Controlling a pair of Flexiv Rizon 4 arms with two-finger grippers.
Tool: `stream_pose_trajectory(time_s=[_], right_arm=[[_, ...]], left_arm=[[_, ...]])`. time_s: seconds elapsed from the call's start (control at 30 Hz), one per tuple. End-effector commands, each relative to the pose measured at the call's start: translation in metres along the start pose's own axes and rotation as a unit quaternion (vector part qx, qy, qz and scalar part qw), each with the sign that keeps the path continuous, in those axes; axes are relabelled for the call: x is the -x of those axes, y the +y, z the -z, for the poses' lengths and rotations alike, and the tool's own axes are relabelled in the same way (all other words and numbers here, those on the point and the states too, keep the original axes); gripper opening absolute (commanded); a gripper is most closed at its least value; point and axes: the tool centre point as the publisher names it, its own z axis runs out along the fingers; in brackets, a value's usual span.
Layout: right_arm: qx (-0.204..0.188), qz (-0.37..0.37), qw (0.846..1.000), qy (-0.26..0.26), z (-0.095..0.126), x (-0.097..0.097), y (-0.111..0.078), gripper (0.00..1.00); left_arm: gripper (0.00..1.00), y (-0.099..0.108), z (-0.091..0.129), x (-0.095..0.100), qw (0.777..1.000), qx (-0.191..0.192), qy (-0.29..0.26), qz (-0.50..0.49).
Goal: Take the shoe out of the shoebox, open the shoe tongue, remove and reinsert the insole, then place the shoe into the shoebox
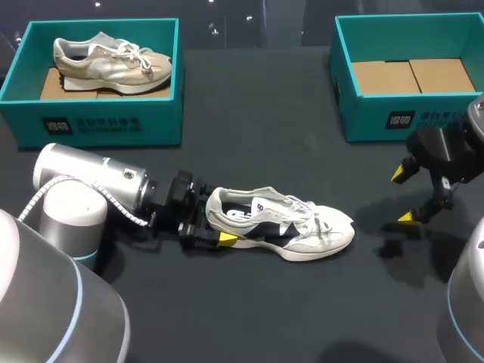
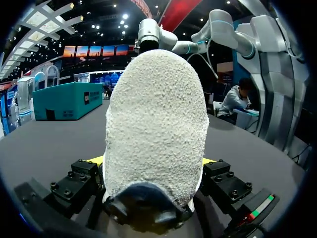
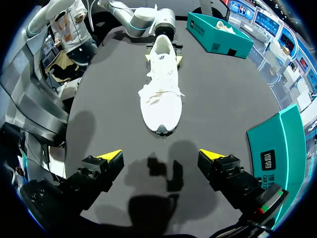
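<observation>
A white and navy shoe point(image 1: 283, 223) stands on its sole on the black table, toe toward my right. My left gripper point(image 1: 215, 221) is at its heel, open, with the heel between the fingers; one yellow fingertip point(image 1: 227, 239) shows on the near side. In the left wrist view the pale heel point(image 2: 156, 124) fills the space between the fingers of that gripper point(image 2: 151, 161). In the right wrist view the shoe point(image 3: 161, 84) lies ahead with yellow tips standing either side of its heel. My right gripper point(image 1: 403, 196) point(image 3: 159, 156) hangs open and empty beyond the toe.
A teal shoebox point(image 1: 98, 121) at the back left holds a beige shoe point(image 1: 113, 64). A second teal box point(image 1: 344, 76) at the back right shows only its cardboard floor. In the right wrist view this second box point(image 3: 277, 148) is close beside my right gripper.
</observation>
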Motion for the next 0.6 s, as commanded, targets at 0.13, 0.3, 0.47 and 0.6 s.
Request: stream_pose_trajectory(time_s=[0.13,0.3,0.47,0.6], right_arm=[[-0.001,0.0,1.0,-0.002,-0.0006,-0.0016,0.0,1.0],[-0.001,0.0,1.0,-0.002,-0.0006,-0.0016,0.0,1.0],[-0.001,0.0,1.0,-0.002,-0.0006,-0.0016,0.0,1.0],[-0.001,0.0,1.0,-0.002,-0.0006,-0.0016,0.0,1.0]], left_arm=[[0.0,-0.0001,-0.0057,0.0003,1.0,0.0,-0.017,-0.005],[0.0,-0.0017,-0.0025,-0.0011,0.999,0.002,-0.037,-0.008],[0.0,-0.0026,0.0003,-0.0031,0.999,-0.001,-0.042,-0.005],[0.0,-0.0025,0.0024,-0.004,0.999,-0.005,-0.052,0.0]])
